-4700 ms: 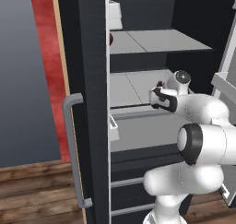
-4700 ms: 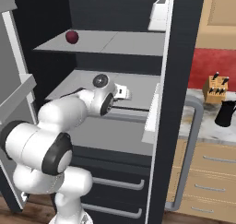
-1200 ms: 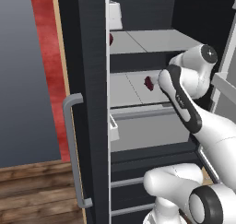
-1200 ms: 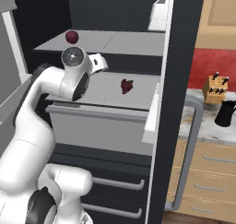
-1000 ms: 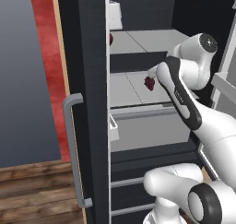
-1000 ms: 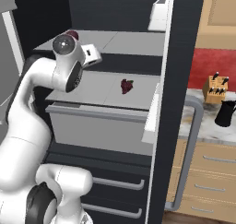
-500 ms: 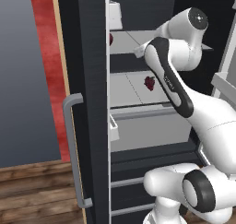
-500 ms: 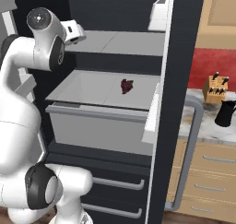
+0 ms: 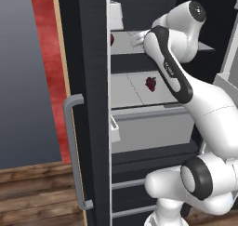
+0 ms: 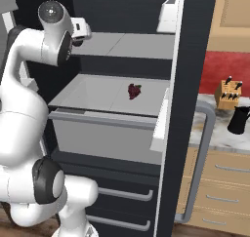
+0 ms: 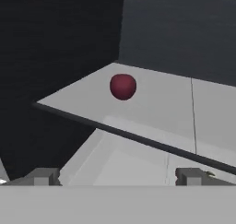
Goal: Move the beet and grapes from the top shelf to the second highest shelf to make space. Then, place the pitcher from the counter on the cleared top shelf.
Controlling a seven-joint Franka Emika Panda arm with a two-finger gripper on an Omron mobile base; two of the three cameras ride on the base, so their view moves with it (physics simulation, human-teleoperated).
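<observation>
- Where the left base view looks past the dark fridge door edge, the arm reaches up to the top shelf (image 9: 122, 43), its wrist end at the shelf's front; the fingers themselves are hidden behind the forearm, so the view alone leaves the hand's spread untold. A sliver of the beet (image 9: 111, 39) peeks out at the door edge on that shelf, and the grapes (image 9: 150, 83) lie on the second highest shelf (image 9: 130, 92) below — well apart from the arm.
- From the right base view, the hand sits at the left front of the top shelf (image 10: 132, 45), level with it. The grapes (image 10: 134, 90) rest near the middle of the second highest shelf (image 10: 93, 93), touched by nothing. Off to the right, the black pitcher (image 10: 239, 120) stands on the marble counter (image 10: 210, 128), just beside the tan knife block (image 10: 228, 93).
- Along the hand view, the gripper (image 11: 119, 176) stands wide and empty, one fingertip (image 11: 42, 176) far left and its mate far right. The beet (image 11: 123, 86) sits ahead on the top shelf (image 11: 152, 108), beyond the dark front edge — not between the fingers.
</observation>
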